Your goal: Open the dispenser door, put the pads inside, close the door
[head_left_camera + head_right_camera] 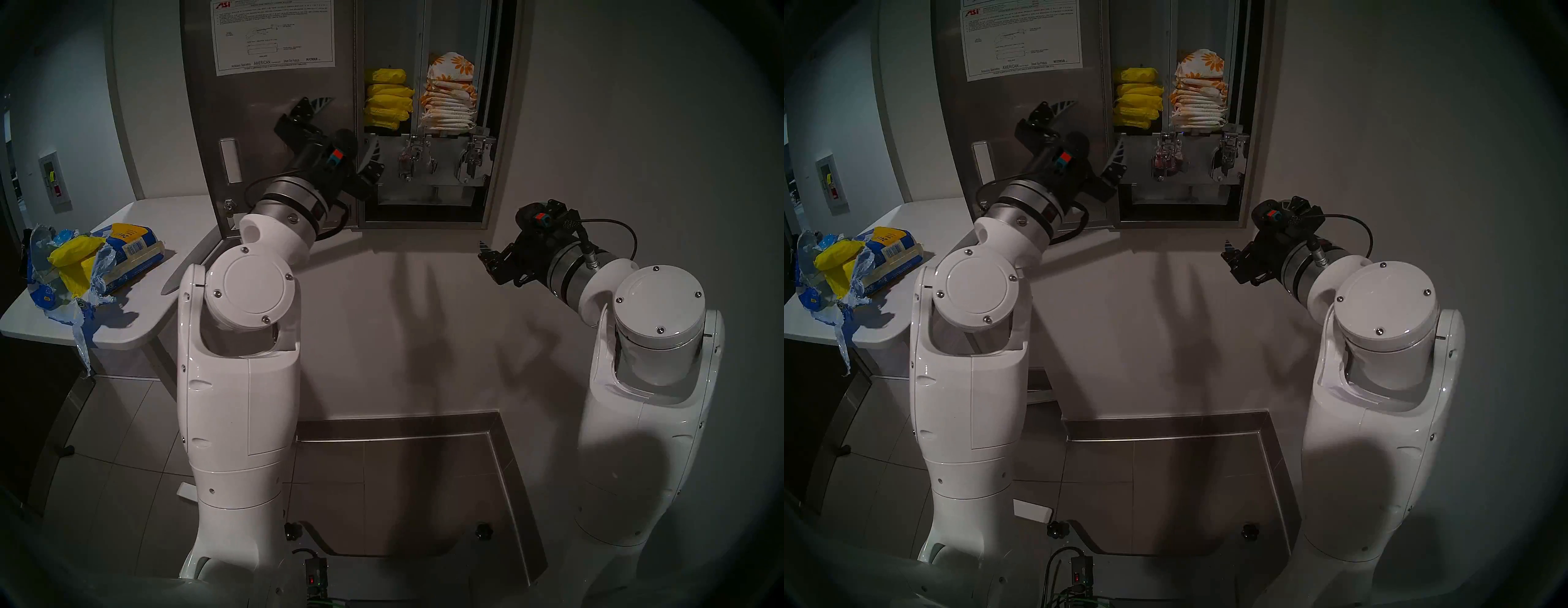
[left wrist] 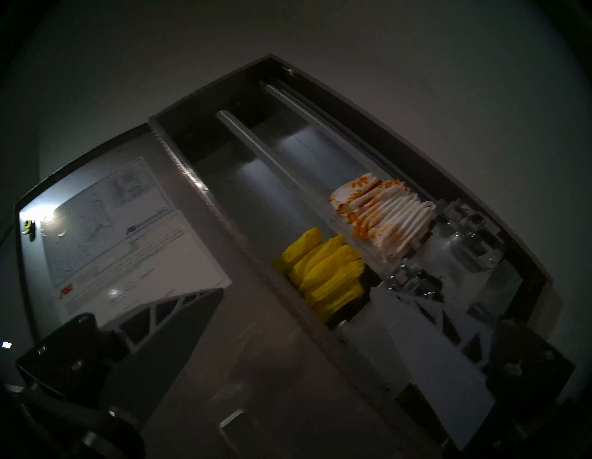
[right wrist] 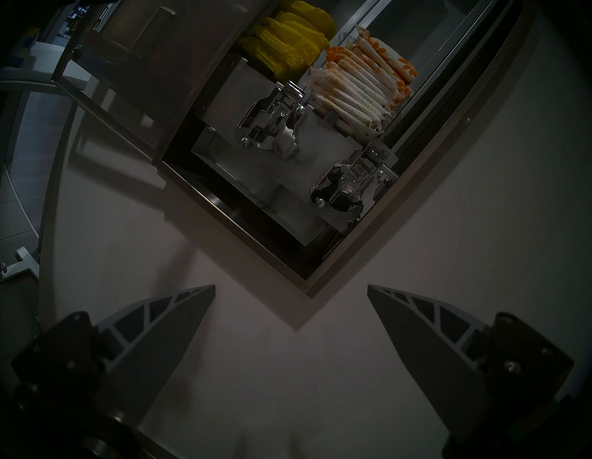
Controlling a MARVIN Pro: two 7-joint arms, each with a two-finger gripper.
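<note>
The dispenser door (image 1: 263, 127) stands swung open to the left, with its white instruction sheet (image 1: 271, 34) facing me. It also shows in the left wrist view (image 2: 272, 368). The pads (image 1: 449, 97), in white wrappers with orange daisies, are stacked in the cabinet's right column (image 2: 387, 221) (image 3: 362, 86). My left gripper (image 1: 351, 121) is open and empty. It is held in front of the door's hinge edge, one finger before the door and one before the cabinet (image 2: 301, 290). My right gripper (image 1: 488, 259) is open and empty by the wall, below and right of the cabinet (image 3: 291, 287).
Plain yellow packets (image 1: 388, 99) are stacked low in the cabinet's left column. Two chrome lever mechanisms (image 1: 413, 159) sit under the columns. A torn blue-and-yellow bag (image 1: 85, 263) with yellow packets lies on the white counter (image 1: 140, 322) at far left. Tiled floor lies below.
</note>
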